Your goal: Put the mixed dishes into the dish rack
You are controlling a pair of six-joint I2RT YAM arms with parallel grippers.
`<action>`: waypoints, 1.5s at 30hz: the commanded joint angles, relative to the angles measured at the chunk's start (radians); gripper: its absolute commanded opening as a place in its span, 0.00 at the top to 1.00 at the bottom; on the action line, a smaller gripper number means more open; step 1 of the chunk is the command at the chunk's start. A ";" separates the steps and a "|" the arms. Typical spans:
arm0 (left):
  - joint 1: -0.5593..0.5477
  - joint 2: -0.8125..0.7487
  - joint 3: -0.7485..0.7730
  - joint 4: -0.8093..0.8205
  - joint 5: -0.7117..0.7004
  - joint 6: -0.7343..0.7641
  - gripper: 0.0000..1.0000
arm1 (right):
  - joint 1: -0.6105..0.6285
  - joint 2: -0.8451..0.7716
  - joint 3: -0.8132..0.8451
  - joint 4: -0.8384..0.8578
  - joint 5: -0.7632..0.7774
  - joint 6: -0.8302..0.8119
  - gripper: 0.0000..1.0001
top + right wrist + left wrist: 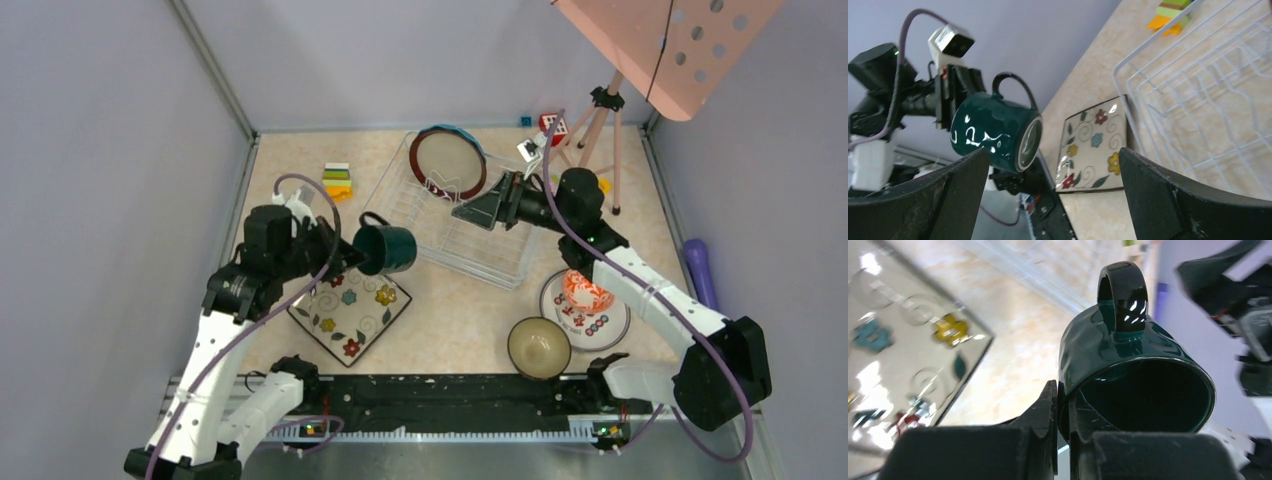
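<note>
My left gripper (352,256) is shut on the rim of the teal mug (386,248) and holds it on its side in the air, over the far corner of the square floral plate (350,312), left of the dish rack (500,268). In the left wrist view the gripper (1063,392) pinches the mug (1128,350) wall, one finger inside. My right gripper (482,208) is open and empty over the rack; its wrist view (1053,162) shows the mug (990,130). A brown-rimmed plate (447,160) stands in the rack's far end. The tan bowl (539,347) and the red-white bowl (586,293) on the white red-marked plate (606,326) sit at the near right.
Stacked toy blocks (338,180) lie left of the rack. A purple cylinder (698,268) lies by the right wall. The pink perforated stand (670,40) on its tripod (600,120) stands at the far right, with small cubes (553,123) near it.
</note>
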State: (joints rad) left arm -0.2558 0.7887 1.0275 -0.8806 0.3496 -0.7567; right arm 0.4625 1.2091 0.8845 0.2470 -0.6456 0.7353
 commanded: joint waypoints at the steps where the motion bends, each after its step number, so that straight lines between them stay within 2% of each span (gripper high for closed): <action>1: 0.001 0.027 0.014 0.445 0.297 -0.088 1.00 | 0.010 -0.039 -0.035 0.229 -0.134 0.217 0.01; 5: 0.001 0.065 0.014 0.596 0.371 -0.147 1.00 | 0.010 -0.042 -0.075 0.348 -0.173 0.368 0.01; 10: 0.000 0.137 -0.014 0.835 0.491 -0.289 1.00 | 0.017 -0.028 -0.107 0.524 -0.200 0.554 0.01; 14: -0.002 0.167 0.000 0.889 0.498 -0.315 1.00 | 0.028 -0.008 -0.126 0.706 -0.203 0.698 0.01; 19: -0.013 0.207 0.012 0.957 0.522 -0.351 1.00 | 0.051 0.039 -0.120 0.853 -0.184 0.836 0.01; 24: -0.033 0.229 0.026 0.969 0.522 -0.347 1.00 | 0.077 0.058 -0.092 0.783 -0.146 0.824 0.01; 31: -0.067 0.248 0.041 0.956 0.523 -0.304 1.00 | 0.096 0.099 -0.078 0.830 -0.110 0.885 0.01; 42: -0.083 0.275 0.052 0.941 0.520 -0.258 1.00 | 0.142 0.125 -0.047 0.836 -0.107 0.884 0.02; 45: -0.083 0.272 0.051 0.935 0.514 -0.239 1.00 | 0.142 0.126 -0.043 0.828 -0.115 0.885 0.23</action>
State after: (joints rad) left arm -0.3359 1.0760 1.0195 -0.0437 0.8566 -1.0264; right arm 0.5877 1.3357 0.7841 1.0233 -0.7616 1.6123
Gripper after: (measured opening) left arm 0.069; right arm 0.877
